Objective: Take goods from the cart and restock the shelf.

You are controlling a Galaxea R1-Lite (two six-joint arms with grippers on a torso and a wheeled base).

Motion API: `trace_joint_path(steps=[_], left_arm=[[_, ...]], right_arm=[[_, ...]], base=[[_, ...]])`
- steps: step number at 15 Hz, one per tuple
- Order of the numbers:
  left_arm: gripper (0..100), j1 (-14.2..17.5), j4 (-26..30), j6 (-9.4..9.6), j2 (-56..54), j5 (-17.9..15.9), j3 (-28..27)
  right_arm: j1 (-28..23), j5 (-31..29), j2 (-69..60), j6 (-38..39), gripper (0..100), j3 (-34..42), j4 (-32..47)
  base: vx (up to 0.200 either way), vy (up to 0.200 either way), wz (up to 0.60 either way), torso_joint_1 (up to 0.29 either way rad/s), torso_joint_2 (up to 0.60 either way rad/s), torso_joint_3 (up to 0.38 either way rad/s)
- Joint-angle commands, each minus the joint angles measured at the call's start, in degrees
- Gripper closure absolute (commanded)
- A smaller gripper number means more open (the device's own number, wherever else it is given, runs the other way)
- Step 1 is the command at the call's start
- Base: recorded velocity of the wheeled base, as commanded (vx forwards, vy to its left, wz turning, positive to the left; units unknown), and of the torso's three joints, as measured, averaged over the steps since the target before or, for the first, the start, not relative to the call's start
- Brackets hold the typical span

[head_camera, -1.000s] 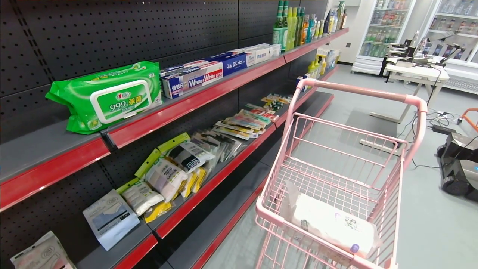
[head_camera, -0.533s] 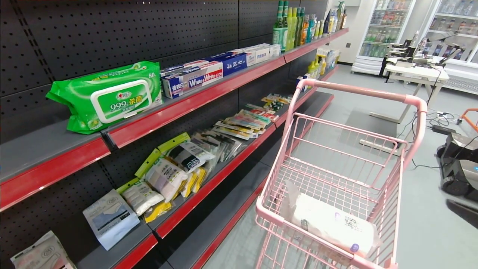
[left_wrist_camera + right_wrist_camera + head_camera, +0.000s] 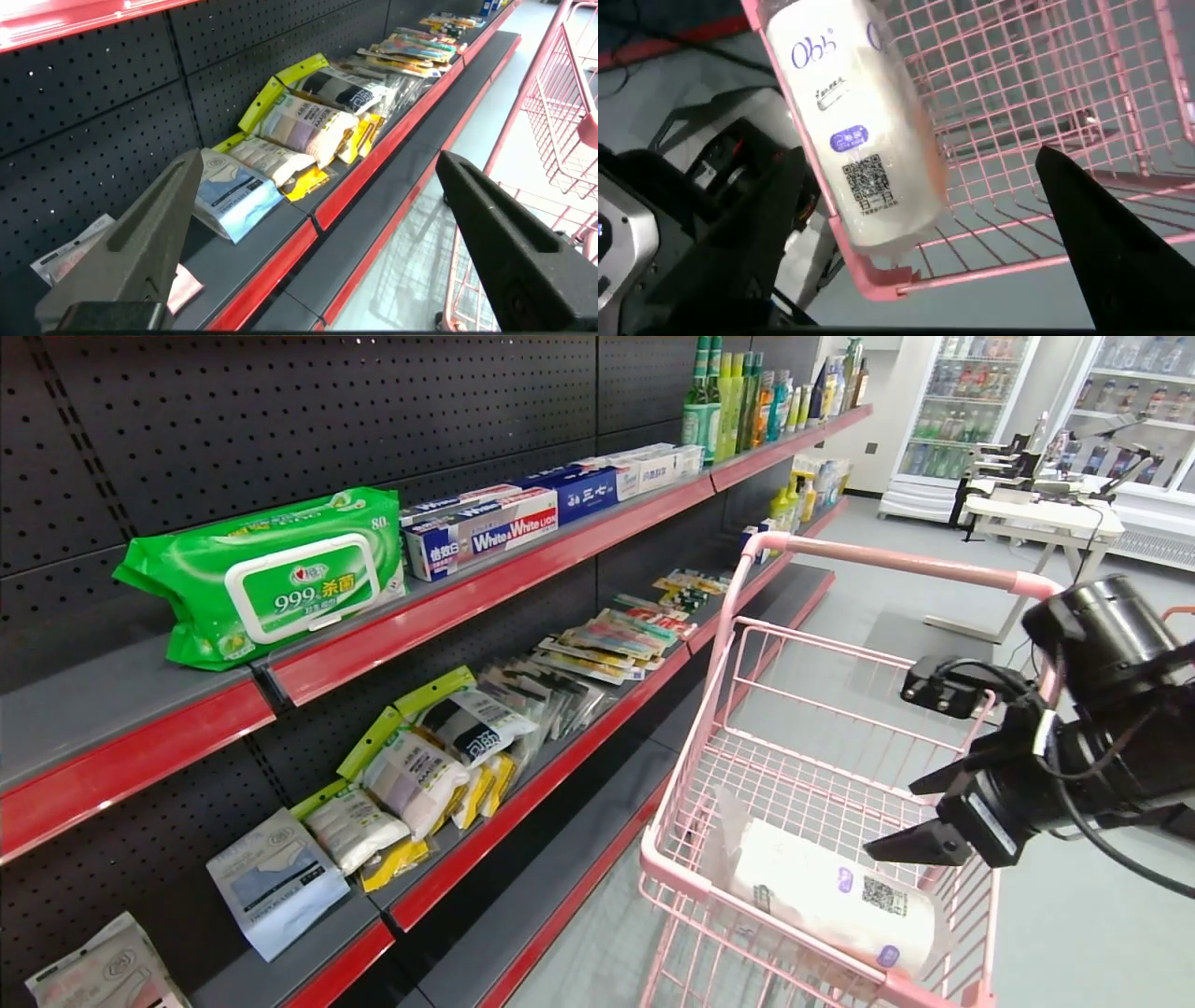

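Right claw [image 3: 908, 818]: fingers apart, holding nothing. It hangs over the right rim of the pink cart [image 3: 738, 644], just above the white pack [image 3: 831, 896], not touching it. The pack lies on its side at the near end of the cart basket, against the front wall.

Left claw [image 3: 320, 157]: fingers wide apart, empty, low down and pointing at the bagged goods [image 3: 299, 126] on the lower shelf level.

Shelf [image 3: 485, 588] is left of the cart. Upper level: green wipes pack [image 3: 271, 579], then toothpaste boxes [image 3: 485, 527] beside it.
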Motion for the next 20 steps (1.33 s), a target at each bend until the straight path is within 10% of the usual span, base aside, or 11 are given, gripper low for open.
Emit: trace_joint_path(steps=[1, 20], left_arm=[[0, 0.09, -0.02, 0.02, -0.01, -0.02, 0.00], [0, 0.00, -0.02, 0.02, -0.01, -0.02, 0.00]], right_arm=[[1.08, 0.16, 6.96, -0.80, 0, -3.41, 0.73], [10.92, -4.58, 22.96, -4.23, 0, -12.82, 9.34]], base=[[0.000, 0.000, 0.00, 0.000, 0.00, 0.000], [0.000, 0.000, 0.00, 0.000, 0.00, 0.000]])
